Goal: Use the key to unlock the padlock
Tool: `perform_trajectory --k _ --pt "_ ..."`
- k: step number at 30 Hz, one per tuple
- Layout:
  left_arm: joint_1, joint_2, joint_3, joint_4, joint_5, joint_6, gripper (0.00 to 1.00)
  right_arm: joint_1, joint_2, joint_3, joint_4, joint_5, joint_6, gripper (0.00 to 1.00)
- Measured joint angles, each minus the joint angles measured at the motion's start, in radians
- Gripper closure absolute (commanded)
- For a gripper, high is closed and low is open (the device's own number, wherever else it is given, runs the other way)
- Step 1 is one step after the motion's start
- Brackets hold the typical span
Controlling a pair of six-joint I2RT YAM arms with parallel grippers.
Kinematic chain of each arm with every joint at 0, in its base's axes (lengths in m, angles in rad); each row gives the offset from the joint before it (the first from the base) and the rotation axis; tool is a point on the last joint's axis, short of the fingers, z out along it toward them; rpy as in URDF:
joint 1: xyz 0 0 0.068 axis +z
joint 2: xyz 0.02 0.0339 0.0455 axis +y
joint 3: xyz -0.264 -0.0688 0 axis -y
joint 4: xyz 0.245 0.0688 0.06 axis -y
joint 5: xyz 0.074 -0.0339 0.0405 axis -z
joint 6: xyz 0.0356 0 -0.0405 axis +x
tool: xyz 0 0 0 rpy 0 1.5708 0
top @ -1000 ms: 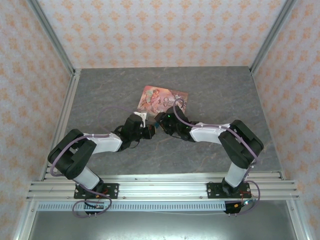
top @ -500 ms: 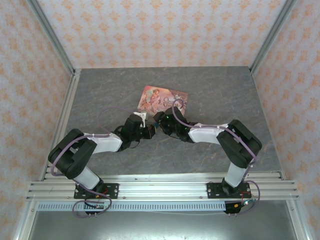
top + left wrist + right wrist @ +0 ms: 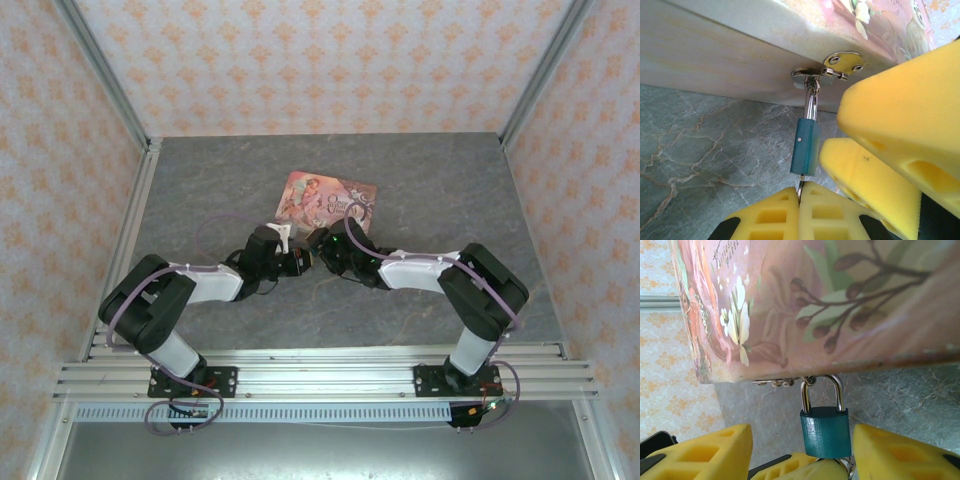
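While both legs of the shackle (image 3: 839, 390) sit down in the body, the padlock (image 3: 825, 432) reads as locked, so the main step is judged not done. Position: the padlock hangs from the small metal hasp (image 3: 842, 61) on the side wall of the pink tin (image 3: 325, 198), at about the tin's 7 o'clock edge in the top view. Its body is close over the grey surface (image 3: 705, 150); whether it touches the surface cannot be told. Left tool (image 3: 800, 202): pads pressed together with no gap, pinching a thin metal blade, taken to be the key (image 3: 800, 183), which runs up into the padlock's 6 o'clock face. Judgement: insertion looks done or nearly so; depth of seating is not visible. Right tool (image 3: 801, 440): fingers spread wide, one at the padlock's 8 o'clock and one at its 4 o'clock, holding nothing. In the left wrist view one of its fingers lies just beside the body; touching or not, I cannot tell. A wire ring (image 3: 850, 467) shows at the body's 5 o'clock, probably the key's ring. Left to do, as judged: steady the body, turn the key, free the shackle. Appearance: a tiny teal-blue block with a slight sheen on the painted faces, one small pale rivet on the narrow side and a bright steel shackle, far smaller than the tin.
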Motion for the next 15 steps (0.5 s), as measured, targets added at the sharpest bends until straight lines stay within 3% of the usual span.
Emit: perform_trajectory --k 15 --pt "0.027 0.041 -0.002 0.066 0.091 -0.048 1.00 0.000 0.011 0.006 0.001 0.001 -0.015 0.43"
